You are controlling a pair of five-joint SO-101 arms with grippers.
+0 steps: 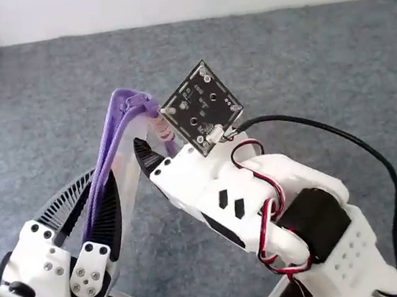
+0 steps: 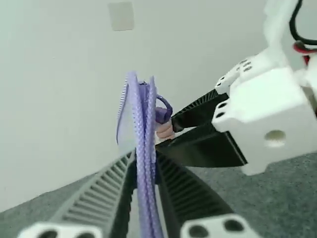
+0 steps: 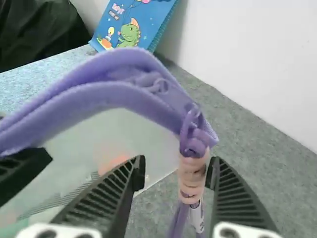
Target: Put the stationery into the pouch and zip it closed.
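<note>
High view: the pouch is held up off the grey tabletop, purple zipper edge uppermost. It is clamped lower down by the left tool, seen at lower left. The right tool is set at the pouch's top end, by the zipper pull.

Left wrist view: the pouch is gripped tight between the ribbed fingers of the left tool. Farther off, the black fingers of the right tool are placed either side of the pink-and-purple zipper pull.

Right wrist view: the right tool is seen released, fingers apart. The zipper pull hangs between them, close to one finger, with a gap left to the other. The clear side of the pouch is seen under the purple edge. An orange shape inside is too blurred to name. A blue card is leaned at the wall behind.
</note>
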